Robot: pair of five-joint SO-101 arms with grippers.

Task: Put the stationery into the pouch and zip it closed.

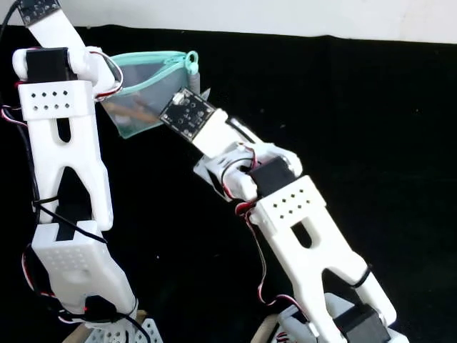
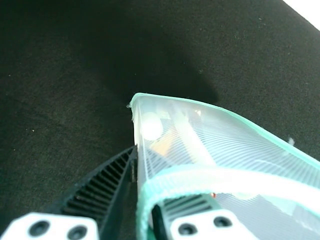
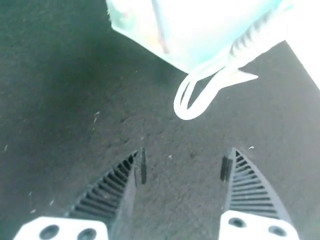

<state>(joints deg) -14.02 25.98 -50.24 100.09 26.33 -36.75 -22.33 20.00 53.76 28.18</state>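
Note:
A translucent pouch (image 1: 146, 89) with teal trim hangs above the black table, and my left gripper (image 2: 145, 180) is shut on its trimmed edge. Through the pouch wall (image 2: 200, 145) I see orange and pale stationery (image 2: 165, 145) inside; in the high view it shows as an orange item (image 1: 132, 107). My right gripper (image 3: 185, 157) is open with nothing between its fingers, a short way from the pouch's end (image 3: 200, 30). A white cord loop (image 3: 192, 100) dangles from that end just ahead of it. In the high view the right gripper (image 1: 213, 136) sits beside the teal zip end (image 1: 191, 61).
Black cloth (image 1: 357, 107) covers the table, with open room to the right of both arms. A white wall edge (image 1: 285, 18) runs along the back. The two white arms stand close together near the pouch.

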